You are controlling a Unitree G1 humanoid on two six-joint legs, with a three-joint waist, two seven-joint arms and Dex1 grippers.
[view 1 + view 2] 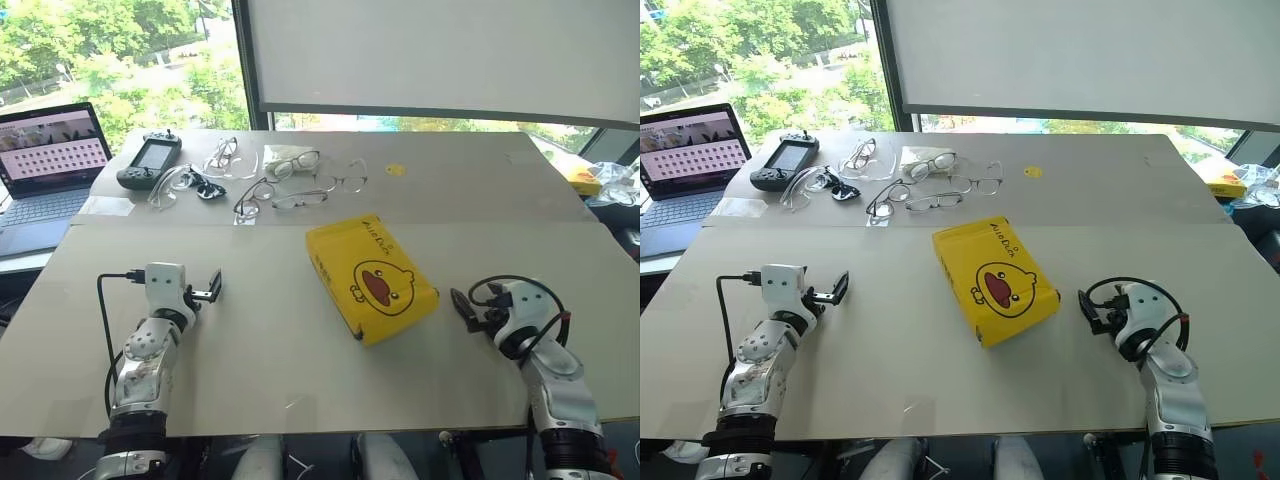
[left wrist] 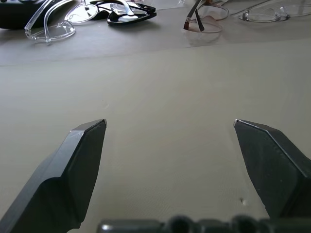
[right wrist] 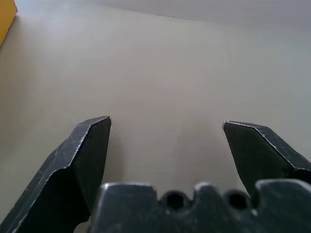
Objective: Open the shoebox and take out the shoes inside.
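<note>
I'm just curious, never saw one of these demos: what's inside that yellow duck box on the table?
Nothing inside can be seen. The yellow box lies shut on the table, its duck-face lid covering whatever it holds. Both grippers are apart from it, open and empty.

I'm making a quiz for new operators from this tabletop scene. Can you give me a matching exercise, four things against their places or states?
Things:
1. shoebox
2. laptop
3. left hand
4. eyeglasses

Places or states:
A. open, holding nothing
B. scattered at the table's far side
C. lid shut, mid-table
D. past the table's far left corner, screen lit

Pairs: 1-C, 2-D, 3-A, 4-B
</note>
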